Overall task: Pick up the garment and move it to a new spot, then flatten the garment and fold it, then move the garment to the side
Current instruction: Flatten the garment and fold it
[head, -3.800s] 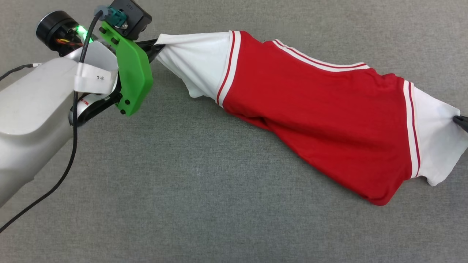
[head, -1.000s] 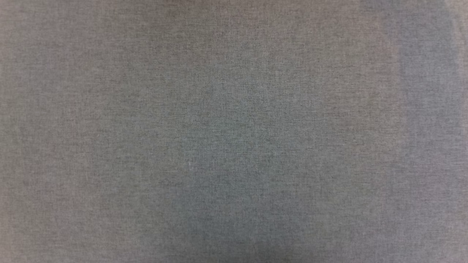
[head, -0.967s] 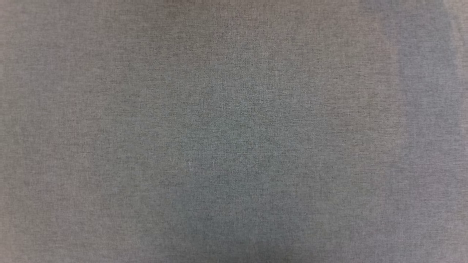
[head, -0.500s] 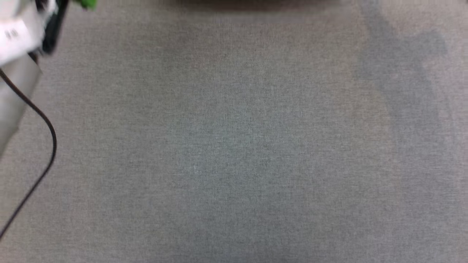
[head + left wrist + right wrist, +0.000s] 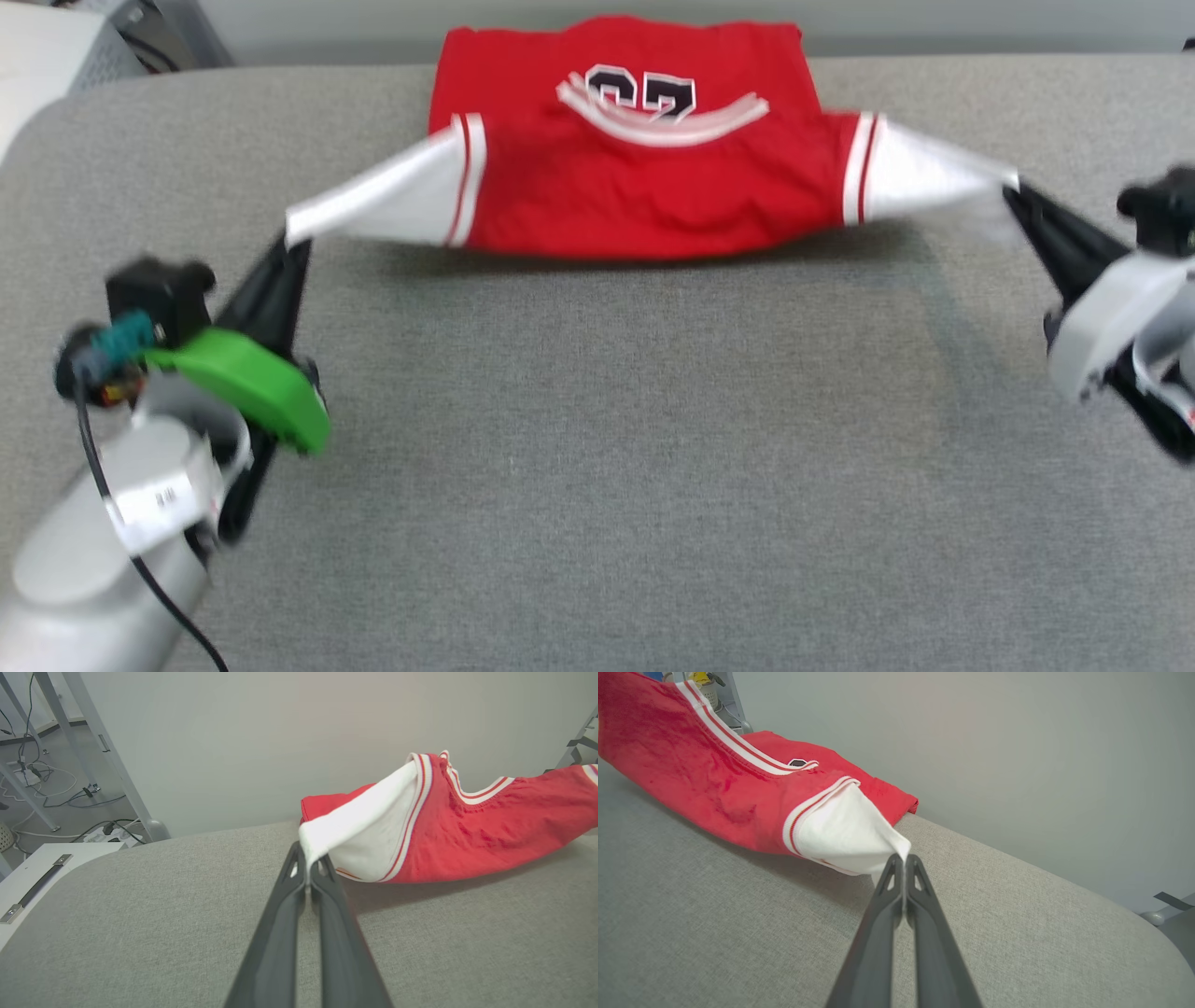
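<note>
The garment (image 5: 635, 177), a red jersey with white sleeves and striped trim, hangs stretched between my two grippers near the table's far edge, its body reaching back to that edge with black numerals showing. My left gripper (image 5: 291, 241) is shut on the tip of the left white sleeve (image 5: 359, 830). My right gripper (image 5: 1010, 191) is shut on the tip of the right white sleeve (image 5: 850, 840). In both wrist views the dark fingers (image 5: 299, 891) (image 5: 903, 882) pinch white cloth at their tips. The garment (image 5: 490, 821) (image 5: 705, 774) sags a little above the grey surface.
The grey cloth-covered table (image 5: 597, 485) reaches from the garment to the near edge. A pale wall (image 5: 280, 742) stands behind its far edge. A white cabinet top (image 5: 37, 65), metal legs and floor cables (image 5: 46, 774) lie beyond the left corner.
The head camera has swung up from bare grey cloth to the far edge. Both grippers and the stretched garment have come into view, sleeves still pinched as seen several seconds ago.
</note>
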Controlling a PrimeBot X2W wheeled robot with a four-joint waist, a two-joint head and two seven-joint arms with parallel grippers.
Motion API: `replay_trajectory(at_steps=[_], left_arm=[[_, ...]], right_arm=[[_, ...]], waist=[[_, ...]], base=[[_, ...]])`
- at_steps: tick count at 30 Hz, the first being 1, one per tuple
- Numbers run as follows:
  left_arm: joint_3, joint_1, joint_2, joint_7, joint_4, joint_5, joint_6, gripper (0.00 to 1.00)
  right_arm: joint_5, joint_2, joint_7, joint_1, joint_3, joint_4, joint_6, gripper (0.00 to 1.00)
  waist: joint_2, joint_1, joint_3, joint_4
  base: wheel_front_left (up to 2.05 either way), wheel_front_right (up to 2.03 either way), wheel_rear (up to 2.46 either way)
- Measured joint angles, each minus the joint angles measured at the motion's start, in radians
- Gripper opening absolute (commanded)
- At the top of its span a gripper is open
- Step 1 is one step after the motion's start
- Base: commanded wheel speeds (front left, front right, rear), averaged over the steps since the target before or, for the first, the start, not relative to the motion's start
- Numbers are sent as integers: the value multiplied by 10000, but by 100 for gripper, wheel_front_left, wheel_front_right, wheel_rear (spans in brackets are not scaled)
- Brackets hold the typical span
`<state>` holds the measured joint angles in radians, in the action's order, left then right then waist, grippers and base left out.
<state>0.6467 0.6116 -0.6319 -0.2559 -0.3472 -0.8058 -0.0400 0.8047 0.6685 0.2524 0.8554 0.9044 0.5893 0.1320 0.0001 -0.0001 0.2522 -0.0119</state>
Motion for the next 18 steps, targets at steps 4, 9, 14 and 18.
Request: replay_trajectory(at_steps=[4, 9, 14, 18], left_arm=[[-313, -1664, 201, 0, 155, 173, 2, 0], [-765, -3272, 426, 0, -4, 349, -96, 0], [-1221, -4611, 844, 0, -238, 416, -180, 0], [-1778, -5523, 1193, 0, -245, 692, -267, 0]], right_arm=[[364, 291, 0, -1692, -443, -466, -2, 0], [554, 420, 2, -3569, -1034, -834, 0, 0], [803, 502, 10, -5364, -2023, -1016, 0, 0], [838, 399, 33, -6727, -2821, -1360, 0, 0]], waist=[[0, 0, -512, 52], [0, 0, -1057, 95], [0, 0, -1535, 120], [0, 0, -1811, 110]], base=[[0, 0, 0], [0, 0, 0], [0, 0, 0], [0, 0, 0]])
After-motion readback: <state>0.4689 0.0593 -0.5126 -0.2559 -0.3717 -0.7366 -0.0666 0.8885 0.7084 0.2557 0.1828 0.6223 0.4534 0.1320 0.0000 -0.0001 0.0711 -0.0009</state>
